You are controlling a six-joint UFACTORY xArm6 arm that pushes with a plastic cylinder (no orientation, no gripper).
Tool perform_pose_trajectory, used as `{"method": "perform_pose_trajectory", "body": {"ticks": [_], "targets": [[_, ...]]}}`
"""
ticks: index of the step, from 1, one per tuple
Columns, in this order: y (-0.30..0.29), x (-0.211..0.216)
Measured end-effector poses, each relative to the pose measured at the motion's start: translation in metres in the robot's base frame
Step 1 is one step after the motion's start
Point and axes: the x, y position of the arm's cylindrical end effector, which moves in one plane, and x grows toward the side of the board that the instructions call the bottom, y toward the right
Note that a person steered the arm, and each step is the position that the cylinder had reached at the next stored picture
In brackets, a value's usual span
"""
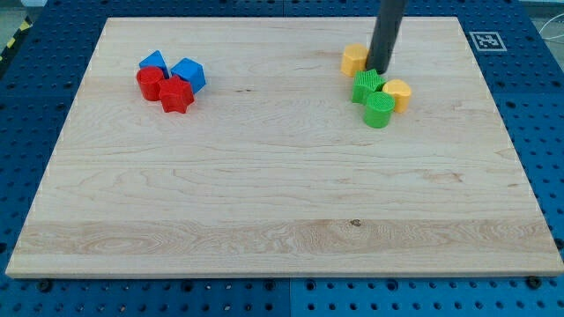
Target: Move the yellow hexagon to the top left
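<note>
The yellow hexagon [354, 59] lies near the view's top, right of centre, on the wooden board [264, 194]. My tip [381, 67] stands just to its right, touching or nearly touching it, and just above a green star-shaped block [367, 86]. A green round block [378, 111] sits below the star. A second yellow block [397, 93], rounded, lies to the right of the green ones.
At the view's top left sits a tight cluster: two blue blocks [154, 63] [189, 73], a red round-edged block [149, 83] and a red star-shaped block [176, 94]. A black-and-white marker tag [486, 40] sits off the board's top right corner.
</note>
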Motion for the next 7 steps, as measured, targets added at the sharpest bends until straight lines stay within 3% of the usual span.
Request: {"method": "perform_pose_trajectory", "body": {"ticks": [7], "targets": [[-0.143,-0.045]]}}
